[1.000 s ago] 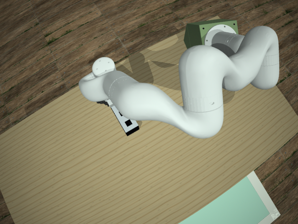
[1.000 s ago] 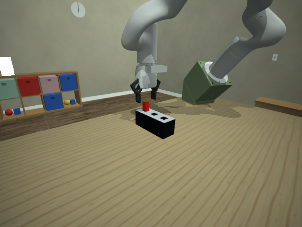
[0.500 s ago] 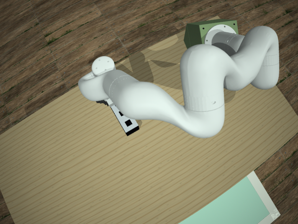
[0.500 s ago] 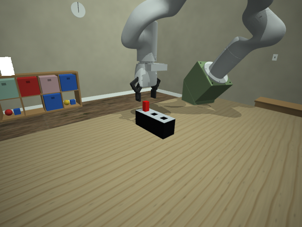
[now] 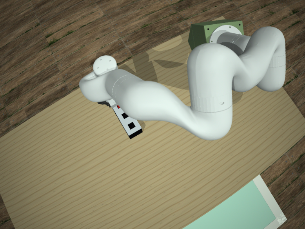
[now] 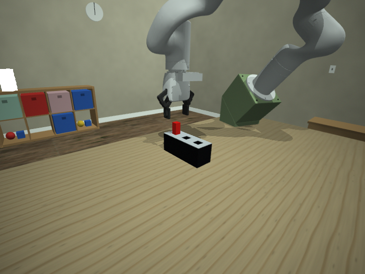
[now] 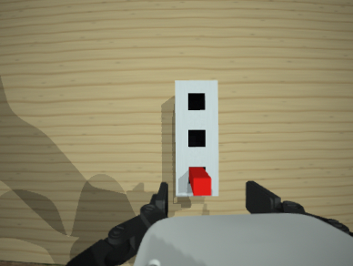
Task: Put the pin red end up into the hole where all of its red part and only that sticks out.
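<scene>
The block (image 6: pixel 187 148) is black with a light grey top and three square holes in a row. It lies on the wooden table, and also shows in the overhead view (image 5: pixel 127 122) and the wrist view (image 7: pixel 196 137). The pin (image 6: pixel 176 127) stands upright in the end hole nearest the arm's wrist; only its red part shows above the block, as the wrist view (image 7: pixel 200 181) confirms. In the overhead view only a sliver of red (image 5: pixel 118 106) shows under the arm. The other two holes are empty. My gripper (image 6: pixel 176 112) (image 7: pixel 206 195) hangs open and empty, straight above the pin and clear of it.
The green robot base (image 6: pixel 246 101) stands behind the block to the right. A shelf with coloured boxes (image 6: pixel 47 111) stands at the far left wall. A low wooden ledge (image 6: pixel 336 127) is at the right. A pale green panel (image 5: pixel 238 209) lies off the table corner.
</scene>
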### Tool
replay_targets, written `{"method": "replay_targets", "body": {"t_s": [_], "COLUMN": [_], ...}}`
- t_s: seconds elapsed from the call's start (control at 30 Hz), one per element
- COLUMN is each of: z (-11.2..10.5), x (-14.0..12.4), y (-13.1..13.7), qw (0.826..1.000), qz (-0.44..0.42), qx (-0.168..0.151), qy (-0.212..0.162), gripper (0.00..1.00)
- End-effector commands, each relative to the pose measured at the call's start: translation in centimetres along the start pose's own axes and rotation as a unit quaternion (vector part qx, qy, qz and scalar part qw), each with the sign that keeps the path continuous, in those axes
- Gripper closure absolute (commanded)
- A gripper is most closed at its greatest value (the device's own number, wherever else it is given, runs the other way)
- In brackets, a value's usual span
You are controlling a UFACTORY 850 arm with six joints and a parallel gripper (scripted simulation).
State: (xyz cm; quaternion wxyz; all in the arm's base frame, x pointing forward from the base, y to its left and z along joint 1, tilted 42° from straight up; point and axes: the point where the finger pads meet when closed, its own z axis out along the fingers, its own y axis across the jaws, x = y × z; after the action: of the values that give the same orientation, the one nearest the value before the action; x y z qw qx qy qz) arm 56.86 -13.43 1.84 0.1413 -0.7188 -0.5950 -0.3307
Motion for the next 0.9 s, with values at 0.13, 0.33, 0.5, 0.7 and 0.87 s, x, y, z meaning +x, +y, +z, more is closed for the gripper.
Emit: {"method": "replay_targets", "body": {"t_s": [0.13, 0.33, 0.5, 0.7, 0.87], "z": [-5.1, -5.1, -5.1, -5.0, -5.0], "x": [0.0, 0.0, 0.0, 0.0, 0.0], "y": [0.1, 0.1, 0.1, 0.0, 0.0], "qw": [1.0, 1.0, 1.0, 1.0, 1.0], "qz": [0.0, 0.0, 0.0, 0.0, 0.0], "qx": [-0.001, -0.001, -0.001, 0.0, 0.0], "qy": [0.0, 0.0, 0.0, 0.0, 0.0], "gripper": [0.0, 0.0, 0.0, 0.0, 0.0]}}
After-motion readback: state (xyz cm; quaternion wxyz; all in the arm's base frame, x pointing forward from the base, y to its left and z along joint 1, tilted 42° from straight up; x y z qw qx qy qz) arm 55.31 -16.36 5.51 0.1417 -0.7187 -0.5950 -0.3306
